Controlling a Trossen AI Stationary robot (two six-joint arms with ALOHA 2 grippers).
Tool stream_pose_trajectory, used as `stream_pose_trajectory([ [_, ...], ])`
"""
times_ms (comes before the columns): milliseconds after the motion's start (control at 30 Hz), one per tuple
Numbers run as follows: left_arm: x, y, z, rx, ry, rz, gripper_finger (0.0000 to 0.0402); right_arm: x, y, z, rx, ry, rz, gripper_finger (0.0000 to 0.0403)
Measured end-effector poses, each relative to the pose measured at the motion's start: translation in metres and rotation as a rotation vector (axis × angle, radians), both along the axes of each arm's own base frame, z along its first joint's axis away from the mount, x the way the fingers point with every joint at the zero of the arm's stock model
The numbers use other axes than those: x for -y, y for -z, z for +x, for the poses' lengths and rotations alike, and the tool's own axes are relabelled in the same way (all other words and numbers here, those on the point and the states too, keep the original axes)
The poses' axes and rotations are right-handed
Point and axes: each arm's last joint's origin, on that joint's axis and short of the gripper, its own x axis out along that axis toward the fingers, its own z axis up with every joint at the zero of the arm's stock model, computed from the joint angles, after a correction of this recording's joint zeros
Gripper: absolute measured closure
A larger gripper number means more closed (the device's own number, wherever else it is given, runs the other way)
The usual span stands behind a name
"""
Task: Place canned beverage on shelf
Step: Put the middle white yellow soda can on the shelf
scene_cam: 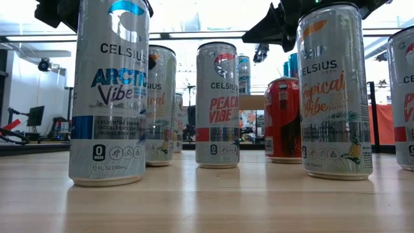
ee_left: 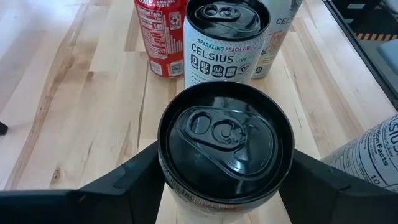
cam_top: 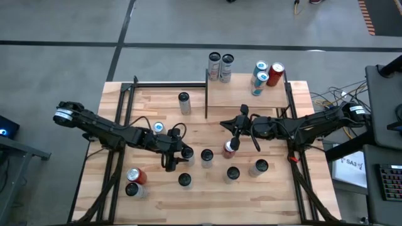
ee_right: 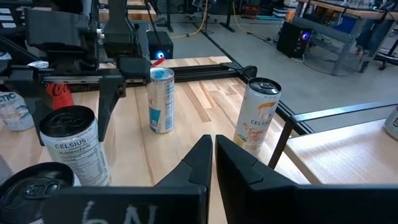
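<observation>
Pale planks of the bench [cam_top: 264, 194] carry many cans. One black-topped can [ee_left: 225, 146] stands near the middle, gripped by the left gripper [cam_top: 171, 160]. Its close neighbour, a peach can [ee_left: 227, 37], could be toppled. The shelf [cam_top: 245, 94] sits at the far edge. The right gripper [cam_top: 235, 129], shut and empty, waits mid-bench; contact is hard to judge.

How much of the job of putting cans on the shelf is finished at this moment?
Done: five cans already stand on the shelf. In hand: the left gripper grips a black-topped can on the table, not yet lifted. The right gripper is shut and empty. Left: about nine more cans on the table.
</observation>
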Motion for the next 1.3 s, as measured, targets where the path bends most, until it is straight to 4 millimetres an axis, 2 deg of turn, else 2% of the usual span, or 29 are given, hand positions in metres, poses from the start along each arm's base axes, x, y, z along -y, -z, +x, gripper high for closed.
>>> stream_pose_trajectory([
  [767,0.000,-0.006,-0.002,0.031,-0.002,-0.014,0.0161,0.000,0.000,0.000,-0.001,0.000,0.000,0.0390],
  [900,-0.003,-0.025,-0.012,0.066,0.005,0.010,0.0161,0.000,0.000,0.000,0.005,0.004,0.016,0.0390],
  [1133,-0.012,-0.075,-0.033,0.166,-0.073,0.106,0.0161,0.000,-0.010,0.002,0.113,0.007,0.046,0.0390],
  [1300,-0.016,-0.097,-0.036,0.217,-0.100,0.163,0.0161,-0.001,-0.014,0.014,0.118,0.009,0.064,0.0390],
])
